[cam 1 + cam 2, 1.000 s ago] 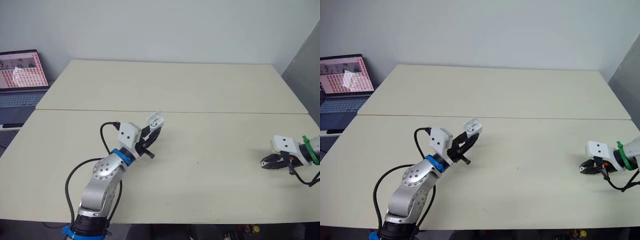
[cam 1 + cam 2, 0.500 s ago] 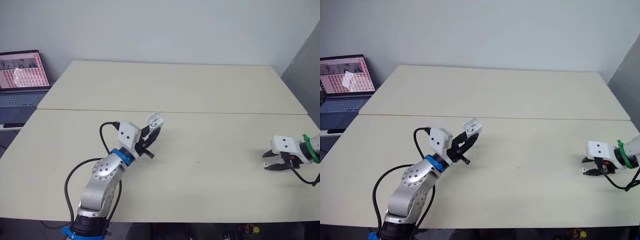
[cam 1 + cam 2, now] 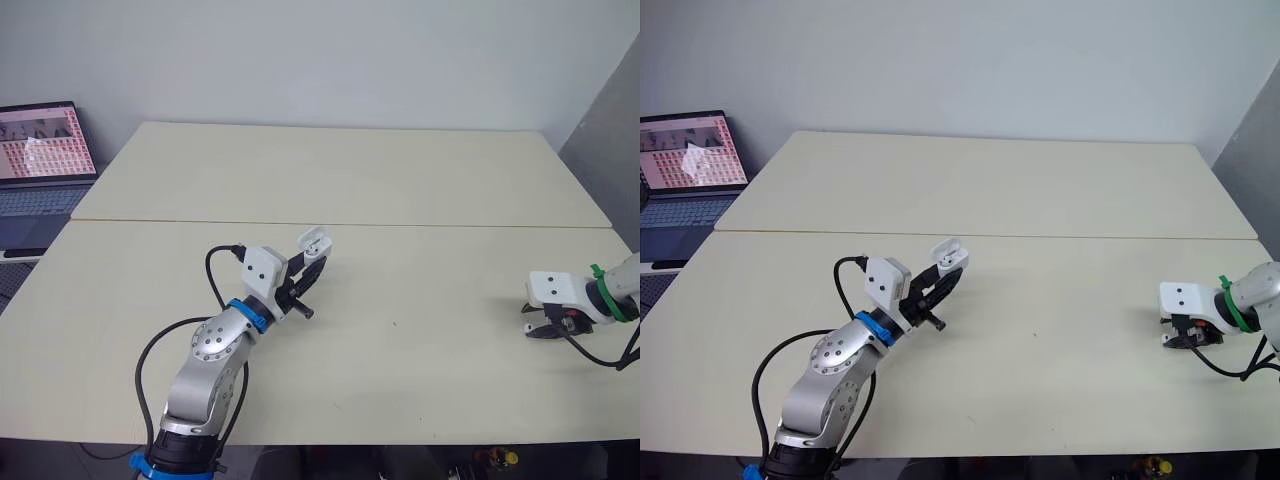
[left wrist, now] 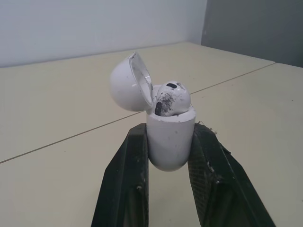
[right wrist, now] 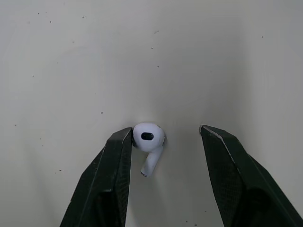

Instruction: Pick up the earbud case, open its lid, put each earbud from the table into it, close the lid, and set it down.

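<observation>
— What is the left claw [image 4: 170, 131] doing?
— Its two black fingers are clamped on the lower body of the small white glossy plastic earbud case [image 4: 171, 144], holding it upright above the pale beige counter [image 4: 57, 109]. Just past the fingertips the rounded lid [image 4: 127, 87] stands hinged open, and one white earbud [image 4: 174, 97], smudged dark, sits in the mouth of the case
— And the right claw [image 5: 165, 132]?
— Spread apart, tips down at the counter. The second white earbud [image 5: 147, 141] lies on the counter between the fingers, its bulb touching one fingertip and clear of the other, its stem pointing back toward the claw's base
</observation>
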You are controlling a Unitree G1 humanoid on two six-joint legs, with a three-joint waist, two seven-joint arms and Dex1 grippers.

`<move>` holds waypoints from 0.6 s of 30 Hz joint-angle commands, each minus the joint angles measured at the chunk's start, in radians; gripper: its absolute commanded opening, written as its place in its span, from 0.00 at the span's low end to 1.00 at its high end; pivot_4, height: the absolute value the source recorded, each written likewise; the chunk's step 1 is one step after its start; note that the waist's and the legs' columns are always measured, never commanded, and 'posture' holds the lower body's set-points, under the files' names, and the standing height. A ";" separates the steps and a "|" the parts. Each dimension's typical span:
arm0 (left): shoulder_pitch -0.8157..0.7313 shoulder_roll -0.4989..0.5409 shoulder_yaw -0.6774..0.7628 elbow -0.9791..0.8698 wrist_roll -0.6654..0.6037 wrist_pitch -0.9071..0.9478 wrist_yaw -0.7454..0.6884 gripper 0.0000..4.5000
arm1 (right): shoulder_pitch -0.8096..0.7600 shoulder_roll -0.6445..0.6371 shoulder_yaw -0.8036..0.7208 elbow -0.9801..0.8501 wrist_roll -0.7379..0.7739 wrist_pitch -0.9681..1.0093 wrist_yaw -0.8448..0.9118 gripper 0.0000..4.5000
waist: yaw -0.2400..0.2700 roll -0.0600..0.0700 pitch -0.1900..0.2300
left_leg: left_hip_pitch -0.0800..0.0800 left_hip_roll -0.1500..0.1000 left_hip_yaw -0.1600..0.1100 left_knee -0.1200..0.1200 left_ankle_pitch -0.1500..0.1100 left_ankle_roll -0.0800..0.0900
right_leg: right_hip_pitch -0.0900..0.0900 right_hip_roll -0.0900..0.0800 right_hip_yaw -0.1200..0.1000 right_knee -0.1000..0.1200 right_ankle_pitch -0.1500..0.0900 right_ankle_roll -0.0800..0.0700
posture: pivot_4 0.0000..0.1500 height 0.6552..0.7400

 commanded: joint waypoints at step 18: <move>-0.042 0.032 0.022 -0.034 -0.078 0.012 -0.085 0.17 | -0.172 0.426 -0.291 -0.521 0.602 0.784 -0.263 0.09 | -0.019 -0.002 -0.001 | 0.001 0.002 -0.001 0.000 0.001 0.000 | -0.003 0.004 0.003 0.006 0.004 0.002 | 1.00 1.00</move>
